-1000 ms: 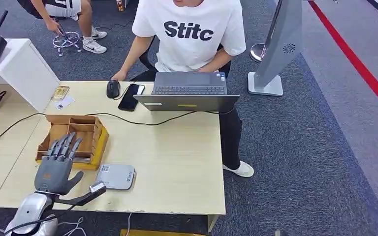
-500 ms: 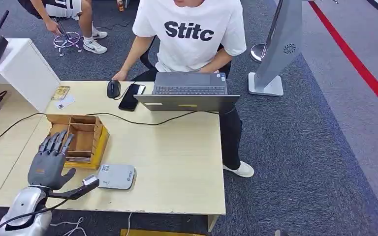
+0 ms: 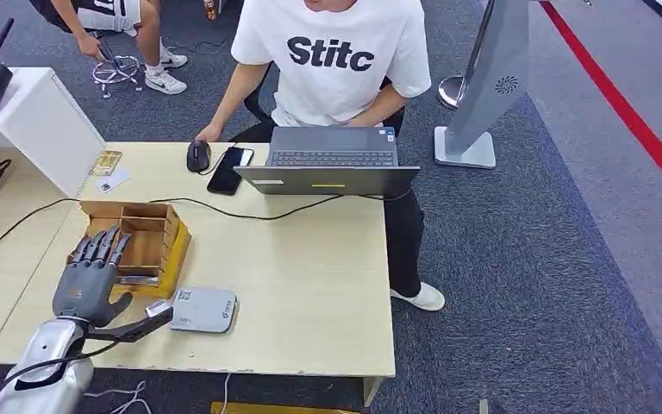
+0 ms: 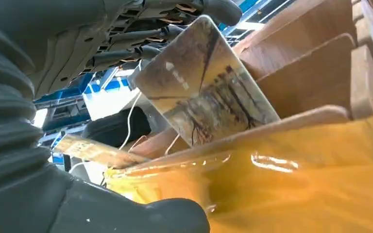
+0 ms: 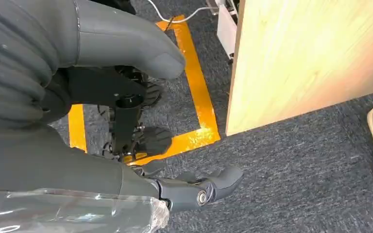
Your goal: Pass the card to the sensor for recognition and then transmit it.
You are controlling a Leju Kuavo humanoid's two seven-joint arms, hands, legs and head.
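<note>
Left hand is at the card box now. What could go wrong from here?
The card sits tilted in the box near the open fingers of the left hand; I do not have a grip on it yet, so it might slip. The card could catch on a divider of the wooden box when lifted. The sensor lies close beside the box and might get nudged.

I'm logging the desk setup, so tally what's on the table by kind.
Laptop: 1
Mouse: 1
Phone: 1
Wooden box: 1
Grey sensor: 1
Cards by the white cabinet: 2
Total: 7
</note>
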